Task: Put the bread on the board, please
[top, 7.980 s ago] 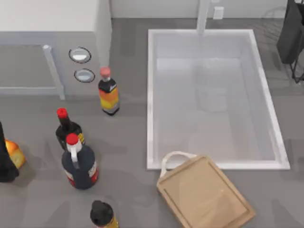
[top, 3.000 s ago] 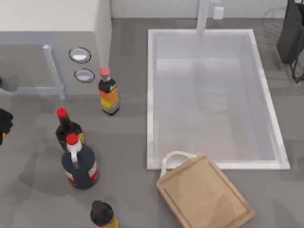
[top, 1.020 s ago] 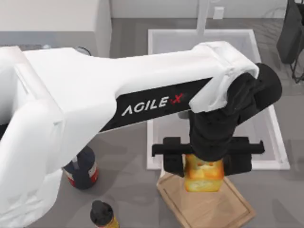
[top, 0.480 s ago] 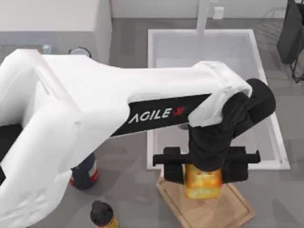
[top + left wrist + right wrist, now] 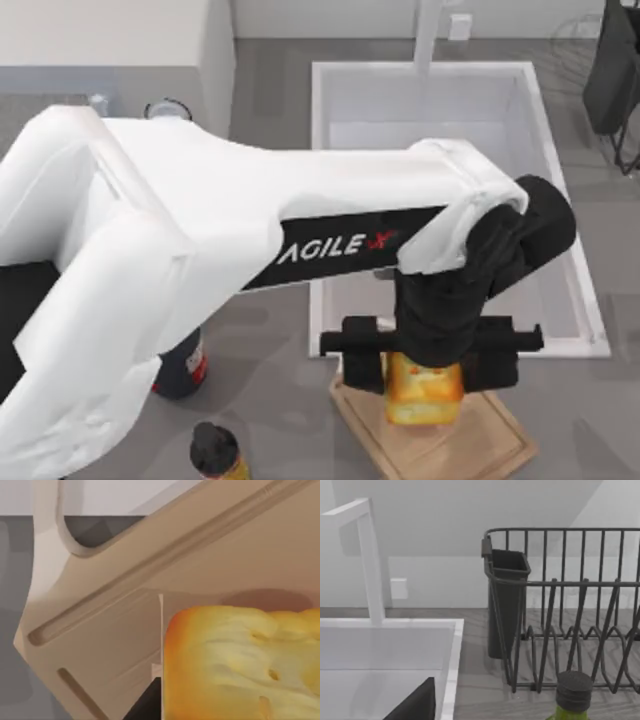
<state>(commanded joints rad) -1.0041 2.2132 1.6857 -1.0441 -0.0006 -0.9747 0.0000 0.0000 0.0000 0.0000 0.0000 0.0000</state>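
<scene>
The bread (image 5: pixel 423 392) is a golden-yellow chunk with toasted patches, and my left gripper (image 5: pixel 428 372) is shut on it with a black finger on each side. It hangs over the near-handle part of the tan board (image 5: pixel 485 445), which lies just in front of the sink. In the left wrist view the bread (image 5: pixel 240 665) sits close above the board (image 5: pixel 200 565), beside its groove and pale loop handle (image 5: pixel 47 545). I cannot tell whether bread and board touch. A dark part of my parked right gripper (image 5: pixel 415 702) shows by the sink rim.
The white-rimmed sink (image 5: pixel 318 200) and its faucet (image 5: pixel 428 30) lie behind the board. A dark red-labelled bottle (image 5: pixel 182 365) and a black-capped bottle (image 5: pixel 213 450) stand to the left. A wire dish rack (image 5: pixel 560 605) stands at the back right, with a green bottle's cap (image 5: pixel 573 690) before it.
My left gripper has sunk closer to the board with the bread and drifted slightly left. The board and bottles have not moved.
</scene>
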